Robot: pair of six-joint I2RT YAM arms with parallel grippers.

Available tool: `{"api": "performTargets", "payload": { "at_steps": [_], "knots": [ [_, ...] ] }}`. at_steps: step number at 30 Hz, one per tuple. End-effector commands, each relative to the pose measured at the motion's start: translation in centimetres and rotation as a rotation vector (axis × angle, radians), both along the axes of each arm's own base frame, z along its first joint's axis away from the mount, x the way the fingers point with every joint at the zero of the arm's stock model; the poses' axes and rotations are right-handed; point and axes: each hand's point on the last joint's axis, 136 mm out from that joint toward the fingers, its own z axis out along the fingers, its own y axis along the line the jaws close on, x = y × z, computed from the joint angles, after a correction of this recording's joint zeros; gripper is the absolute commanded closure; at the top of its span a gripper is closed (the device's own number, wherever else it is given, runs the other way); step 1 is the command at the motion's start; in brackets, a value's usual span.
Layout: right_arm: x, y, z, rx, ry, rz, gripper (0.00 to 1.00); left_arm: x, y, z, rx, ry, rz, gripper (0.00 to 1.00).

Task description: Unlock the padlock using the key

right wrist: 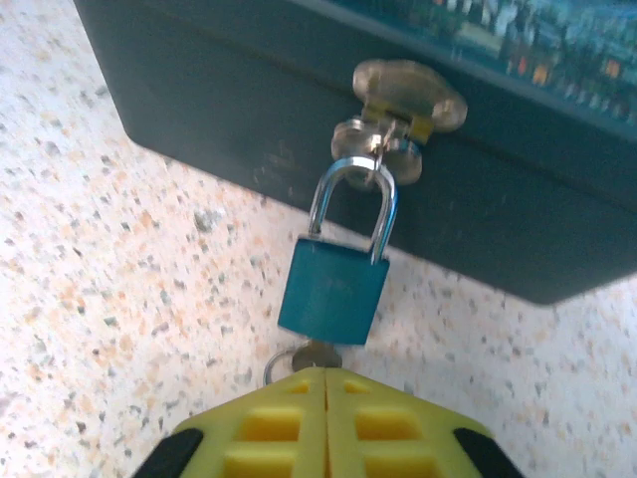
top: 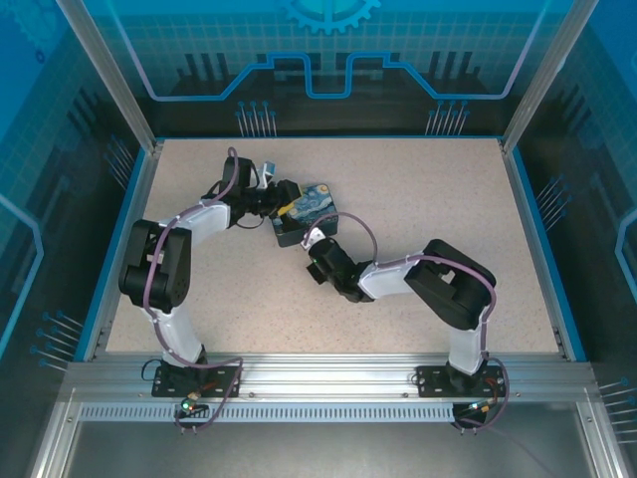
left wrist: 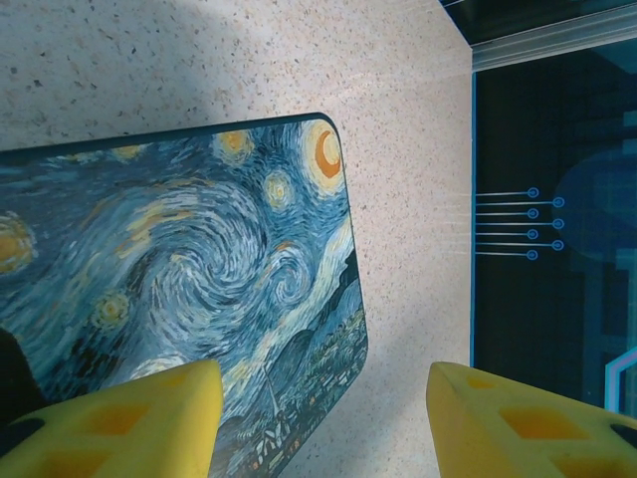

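The padlock (right wrist: 332,291) has a teal body and a silvery shackle. It hangs from the hasp (right wrist: 403,100) on the side of the Starry-Night box (right wrist: 249,110). The key (right wrist: 320,356) sticks out of the padlock's underside, with a thin ring beside it. My right gripper (right wrist: 325,370) is shut on the key's head, its yellow jaws pressed together. From above, the right gripper (top: 312,249) sits at the near side of the box (top: 309,207). My left gripper (left wrist: 323,418) is open above the box's lid (left wrist: 199,269), one finger (left wrist: 129,423) over the lid and the other over the table.
The box sits near the middle of the speckled table (top: 418,199). The left arm (top: 159,269) reaches it from the left and the right arm (top: 448,284) from the near right. A blue wall (left wrist: 557,249) borders the table beyond the lid.
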Motion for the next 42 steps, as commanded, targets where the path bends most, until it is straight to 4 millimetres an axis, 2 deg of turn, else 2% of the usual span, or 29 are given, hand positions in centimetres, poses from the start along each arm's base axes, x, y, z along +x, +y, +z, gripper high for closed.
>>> {"api": "performTargets", "payload": {
  "at_steps": [1,2,5,11,13,14,17,25,30,37,42],
  "knots": [
    [0.2,1.6,2.2,0.141,0.006,0.067,0.97,0.1,-0.1,-0.9,0.028,0.005,-0.014,0.43],
    [-0.2,1.0,1.2,0.127,0.029,0.065,0.98,0.0,-0.1,-0.9,0.028,0.005,-0.016,0.43],
    [-0.1,0.5,1.0,0.122,0.033,0.061,0.97,-0.1,-0.1,-1.1,0.026,0.009,-0.012,0.43],
    [0.0,0.3,0.8,0.061,0.01,0.043,0.75,-0.1,-0.2,-1.2,0.014,0.016,-0.009,0.43],
    [-0.2,0.2,0.2,0.019,-0.001,0.034,0.67,-0.1,-0.2,-1.2,0.009,0.017,-0.01,0.43],
    [0.4,0.8,0.9,0.025,-0.021,0.029,0.64,-0.1,-0.3,-1.4,0.007,0.021,-0.012,0.43],
    [0.8,0.9,0.8,0.018,-0.031,0.009,0.59,-0.2,-0.3,-1.5,0.008,0.024,-0.014,0.43],
    [1.9,2.1,0.1,-0.047,-0.049,-0.011,0.57,-0.1,-0.4,-1.8,-0.005,0.028,-0.017,0.43],
    [2.3,1.9,-1.0,-0.091,-0.044,-0.039,0.57,0.0,-0.4,-2.0,-0.005,0.031,-0.016,0.43],
    [2.1,-0.6,-1.8,-0.119,-0.04,-0.093,0.59,0.1,-0.4,-2.2,-0.004,0.034,-0.013,0.44],
    [2.0,-1.7,-1.5,-0.115,-0.047,-0.103,0.59,0.1,-0.3,-2.3,0.002,0.034,-0.01,0.44]
  ]
}}
